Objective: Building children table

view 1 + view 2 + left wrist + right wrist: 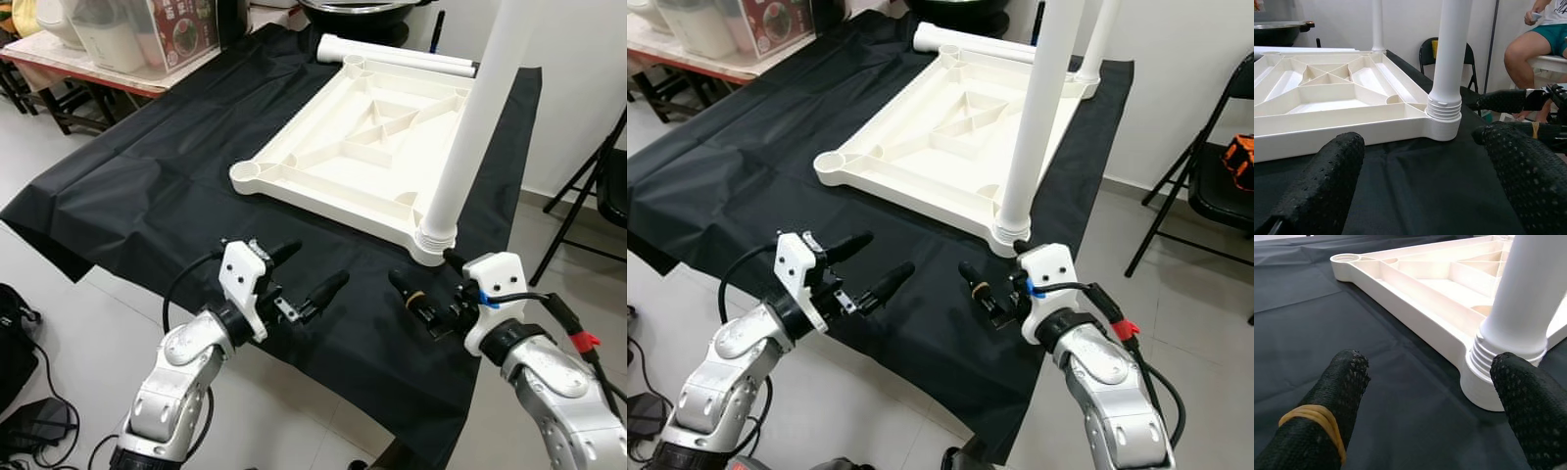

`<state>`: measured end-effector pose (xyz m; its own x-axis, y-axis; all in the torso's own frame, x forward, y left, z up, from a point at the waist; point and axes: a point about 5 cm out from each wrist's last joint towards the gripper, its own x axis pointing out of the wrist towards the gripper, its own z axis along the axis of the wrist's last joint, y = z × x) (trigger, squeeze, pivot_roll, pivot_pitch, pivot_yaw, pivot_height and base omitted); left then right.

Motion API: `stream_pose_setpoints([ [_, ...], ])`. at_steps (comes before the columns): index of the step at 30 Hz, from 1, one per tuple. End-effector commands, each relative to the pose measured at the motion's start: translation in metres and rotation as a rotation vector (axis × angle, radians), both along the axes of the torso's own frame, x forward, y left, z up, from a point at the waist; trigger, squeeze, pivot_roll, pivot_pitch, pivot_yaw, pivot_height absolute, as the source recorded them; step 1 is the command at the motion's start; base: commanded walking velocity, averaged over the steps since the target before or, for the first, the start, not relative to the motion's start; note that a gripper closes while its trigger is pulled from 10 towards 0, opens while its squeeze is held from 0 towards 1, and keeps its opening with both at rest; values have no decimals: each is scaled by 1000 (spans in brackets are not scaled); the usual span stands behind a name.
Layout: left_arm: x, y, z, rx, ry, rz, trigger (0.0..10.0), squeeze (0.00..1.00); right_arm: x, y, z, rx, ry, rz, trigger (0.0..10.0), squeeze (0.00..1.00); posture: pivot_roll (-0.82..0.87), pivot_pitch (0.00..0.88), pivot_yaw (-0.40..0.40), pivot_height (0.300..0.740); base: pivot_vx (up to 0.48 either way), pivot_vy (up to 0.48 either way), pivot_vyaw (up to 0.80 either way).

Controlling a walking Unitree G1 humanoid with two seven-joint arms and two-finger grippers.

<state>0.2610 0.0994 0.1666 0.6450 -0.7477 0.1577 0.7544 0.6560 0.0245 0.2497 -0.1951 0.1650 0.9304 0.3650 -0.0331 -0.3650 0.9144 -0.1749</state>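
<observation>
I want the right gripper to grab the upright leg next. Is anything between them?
Nothing visible is. The right gripper is open, facing the base of the upright leg where it sits in the tabletop's corner socket; between them lies just black cloth.

Both arms are silver metal with rounded joints, each ending in a white wrist block. The left gripper (307, 273) and right gripper (423, 284) have long black dimpled fingers (1327, 186); black cables loop along both forearms.

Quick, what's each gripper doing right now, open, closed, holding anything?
Left gripper: open, empty, above the black cloth.
Right gripper: open, empty, beside the upright table leg.
</observation>
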Motion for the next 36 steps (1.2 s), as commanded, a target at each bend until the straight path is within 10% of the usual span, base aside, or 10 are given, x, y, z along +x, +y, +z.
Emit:
stream_pose_setpoints([
  [1, -6, 3, -2, 19, 15, 0, 10000, 0, 0, -2, -5, -10, 4, -12, 10000, 0, -71, 127, 9, 740, 0, -458, 0],
  [36, -2, 17, -5, -11, 90, 229, 10000, 0, 26, 7, 13, 9, -54, 44, 10000, 0, -49, 131, -8, 740, 0, -406, 81],
])
